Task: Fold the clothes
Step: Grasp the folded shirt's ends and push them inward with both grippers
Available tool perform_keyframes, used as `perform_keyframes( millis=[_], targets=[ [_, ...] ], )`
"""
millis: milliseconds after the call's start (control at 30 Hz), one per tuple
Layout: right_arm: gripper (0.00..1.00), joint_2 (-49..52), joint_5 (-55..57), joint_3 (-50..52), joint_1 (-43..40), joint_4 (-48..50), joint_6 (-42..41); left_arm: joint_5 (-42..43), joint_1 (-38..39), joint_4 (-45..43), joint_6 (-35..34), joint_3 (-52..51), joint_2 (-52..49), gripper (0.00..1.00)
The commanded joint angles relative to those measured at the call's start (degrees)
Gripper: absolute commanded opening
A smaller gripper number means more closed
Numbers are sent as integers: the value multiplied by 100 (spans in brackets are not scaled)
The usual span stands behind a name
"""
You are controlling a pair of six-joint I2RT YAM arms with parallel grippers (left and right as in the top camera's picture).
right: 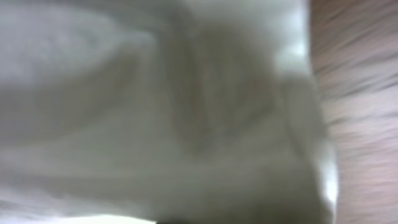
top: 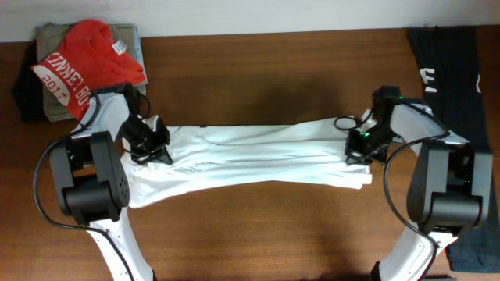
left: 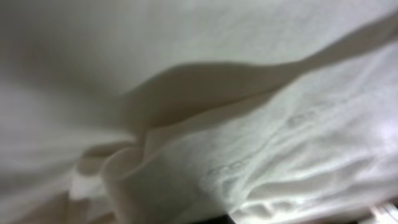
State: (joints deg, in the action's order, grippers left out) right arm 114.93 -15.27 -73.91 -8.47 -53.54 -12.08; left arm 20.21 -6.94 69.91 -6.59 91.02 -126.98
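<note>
Overhead: white garment (top: pixel 258 160) lies across the middle of the table (top: pixel 258 70), long axis running from the left edge toward the right edge, roughly parallel to the far edge. It is drawn into a long band, wider at its left end, where it sags toward the near edge. Left gripper (top: pixel 150 144) sits on the left end, right gripper (top: pixel 358 148) on the right end; each arm is at its own end, neither nearer the middle. Both wrist views are filled with white cloth close to the lens, and the right one shows a strip of bare wood along one side. No fingers are visible in either, but both grippers are closed. The drawn-out cloth suggests both have a pinch, but that is my guess. Folded pile with a red shirt (top: pixel 82 62) on top sits at the far left corner; a dark garment (top: pixel 453 62) lies along the right edge. Judgement: the next fold turns on this left-right axis, either bringing one end over to the other or carrying one long edge across.
</note>
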Motion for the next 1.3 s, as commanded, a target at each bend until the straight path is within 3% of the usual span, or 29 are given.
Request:
perform_keyframes(
  millis=[0,67,167,267,300,333,367,400,433,467,500,533,633,700,1067,1100,1167,1267],
  targets=[
    [5,278,846,-299,-511,146,-85,1338,9,221,750,-120,-46,1],
    [4,278,837,-640,-710,-13,-87,1456,168,236,793,-120,28,1],
    [4,275,822,-1464,-730,-1056,-87,1432,146,24,793,-98,420,1],
    [4,275,828,-2315,-741,-1853,-87,470,-44,136,424,55,892,0],
    [9,275,848,-2761,-774,-2151,-87,280,-160,195,428,61,1182,0],
    [36,275,857,-2959,-813,-2236,-85,236,-219,199,433,61,1379,0],
    [88,275,935,-3139,-901,-2232,-87,223,-278,151,452,61,1582,7],
    [99,275,997,-3180,-1027,-2070,-90,221,-328,55,452,61,1749,23],
    [99,291,1005,-3158,-1176,-1884,-83,219,-337,-9,452,61,1847,52],
    [99,313,1069,-3101,-1325,-1685,2,214,-334,-26,452,59,1851,63],
    [99,367,1078,-3049,-1469,-1488,262,85,-334,-26,450,57,1834,85],
    [99,450,909,-2970,-1596,-1335,452,-94,-334,-24,450,52,1832,99],
    [99,678,-538,-2730,-1755,-1204,1541,-210,-334,-31,450,52,1832,99],
    [99,863,-879,-2629,-1727,-1220,1961,-227,-334,-76,450,52,1832,99],
    [99,1156,-1217,-1137,-837,-763,2188,-271,-334,-151,450,52,1832,99],
    [91,1156,-1215,-1069,-798,-710,2162,-269,-334,-151,450,52,1832,99],
    [45,1154,-1217,-1099,-772,-691,2057,-269,-334,-153,450,52,1832,99],
    [19,1150,-1121,-1228,-772,-782,1897,-269,-334,-151,450,52,1832,99]
  ],
)
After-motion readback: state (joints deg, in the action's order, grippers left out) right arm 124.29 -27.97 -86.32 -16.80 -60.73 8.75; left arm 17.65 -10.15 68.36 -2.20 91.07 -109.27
